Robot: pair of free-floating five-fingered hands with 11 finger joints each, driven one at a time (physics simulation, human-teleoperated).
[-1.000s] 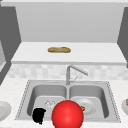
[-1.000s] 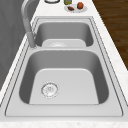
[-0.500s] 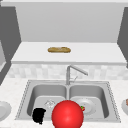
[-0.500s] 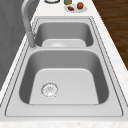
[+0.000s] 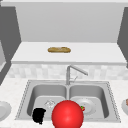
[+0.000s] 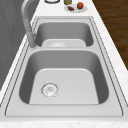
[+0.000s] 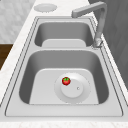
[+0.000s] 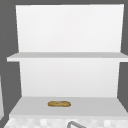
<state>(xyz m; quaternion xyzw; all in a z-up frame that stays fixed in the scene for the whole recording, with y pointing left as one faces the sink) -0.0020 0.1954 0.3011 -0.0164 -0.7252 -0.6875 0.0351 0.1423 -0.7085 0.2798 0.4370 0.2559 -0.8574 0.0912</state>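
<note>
Down at the sink's front edge, the left hand (image 5: 39, 115), fingers too dark to read, hovers just beside a big glossy red ball (image 5: 67, 114) on its right, over the steel double sink (image 5: 25, 93).

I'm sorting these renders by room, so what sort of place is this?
It looks like a kitchen, at the sink. A steel double sink with a tall tap is set in a pale counter, a small tomato lies on a plate in one basin, and a bread loaf sits on the shelf above.
</note>
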